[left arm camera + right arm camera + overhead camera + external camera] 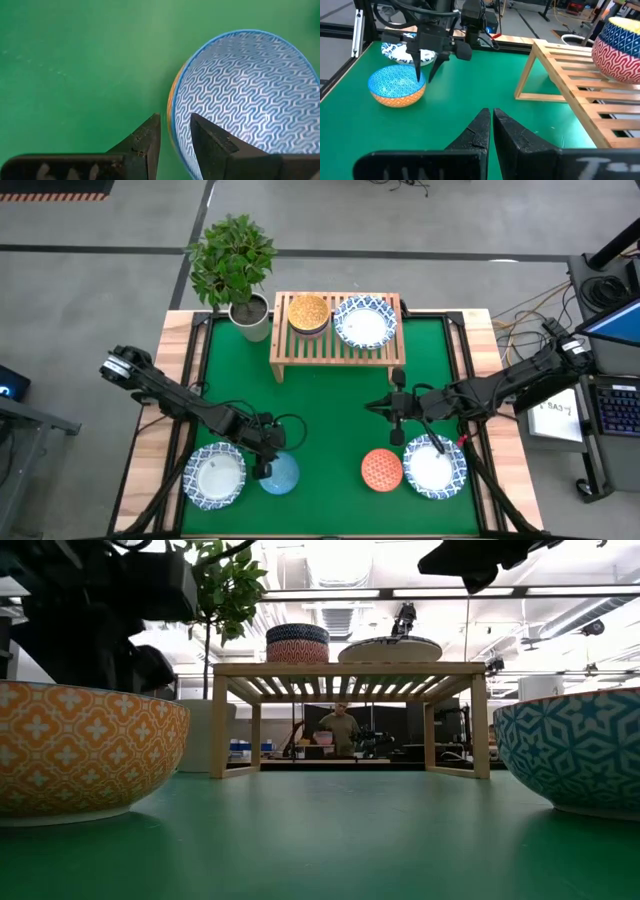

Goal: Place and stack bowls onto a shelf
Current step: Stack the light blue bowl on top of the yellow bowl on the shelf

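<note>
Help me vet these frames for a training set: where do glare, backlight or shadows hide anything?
Low view: ceiling lights blaze behind the shelf, leaving the left arm a black silhouette. High view: even light, no glare on the green mat. Left wrist view: the blue-lined bowl is evenly lit, that arm's fingers dark. Right wrist view: nothing washed out.

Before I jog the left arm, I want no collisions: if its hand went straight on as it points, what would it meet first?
Probably the rim of the light blue bowl with orange outside: the left hand straddles it, fingers open.
</note>
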Motion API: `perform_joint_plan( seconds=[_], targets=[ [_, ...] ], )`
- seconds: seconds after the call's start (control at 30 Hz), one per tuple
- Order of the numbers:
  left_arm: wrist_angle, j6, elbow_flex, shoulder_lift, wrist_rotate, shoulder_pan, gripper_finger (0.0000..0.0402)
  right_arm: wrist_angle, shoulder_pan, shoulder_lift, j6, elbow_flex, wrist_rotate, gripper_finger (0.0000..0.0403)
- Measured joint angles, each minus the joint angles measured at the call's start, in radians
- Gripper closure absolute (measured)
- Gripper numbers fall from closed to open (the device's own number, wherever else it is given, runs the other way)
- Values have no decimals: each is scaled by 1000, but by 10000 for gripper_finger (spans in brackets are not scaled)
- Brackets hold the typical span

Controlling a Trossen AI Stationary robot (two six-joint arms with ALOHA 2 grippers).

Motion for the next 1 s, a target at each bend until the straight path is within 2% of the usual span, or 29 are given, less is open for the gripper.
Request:
perform_joint_plan(
  seconds=[0.3,0.53,0.77,1.0],
  targets=[
    [97,-31,-56,0,8,0,323,0,0,27,35,0,0,391],
    [97,-34,-56,0,27,1,392,3,0,32,50,0,1,391],
    [94,-44,-54,-15,30,0,397,23,0,36,36,0,1,391],
    [30,-70,-16,-123,30,8,399,23,0,38,25,0,1,391]
  ],
)
